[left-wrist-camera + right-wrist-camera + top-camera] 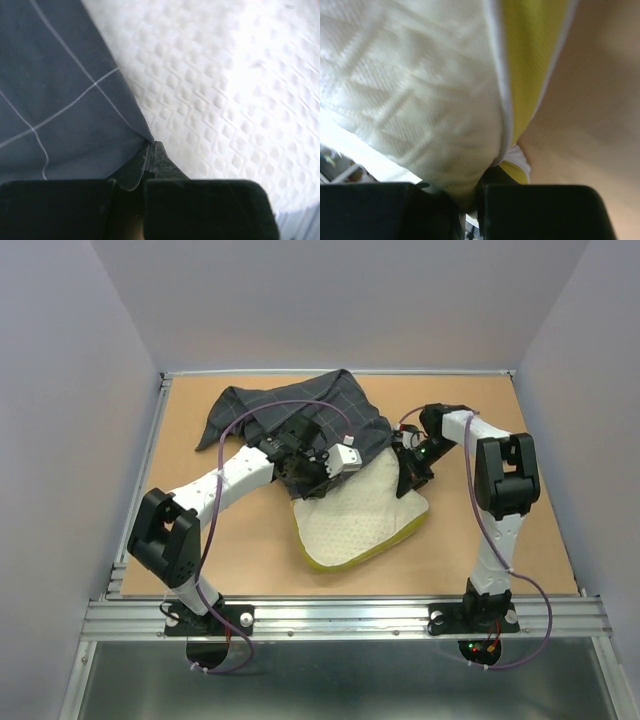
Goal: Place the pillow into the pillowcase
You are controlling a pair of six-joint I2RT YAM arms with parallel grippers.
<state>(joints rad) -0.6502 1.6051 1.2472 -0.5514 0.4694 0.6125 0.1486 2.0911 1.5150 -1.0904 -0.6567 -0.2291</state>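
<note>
The pillow (360, 520) lies with the pillowcase (290, 410) bunched over its far end. At the pillow's far left, the left gripper (151, 148) is pinched together on the pillowcase hem. At its far right edge, the right gripper (472, 192) clamps the pillow itself, white face and yellow band.

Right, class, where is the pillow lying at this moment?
In the top view the pillow lies near the middle of the table, just nearer than the pillowcase, which its far end meets.
</note>
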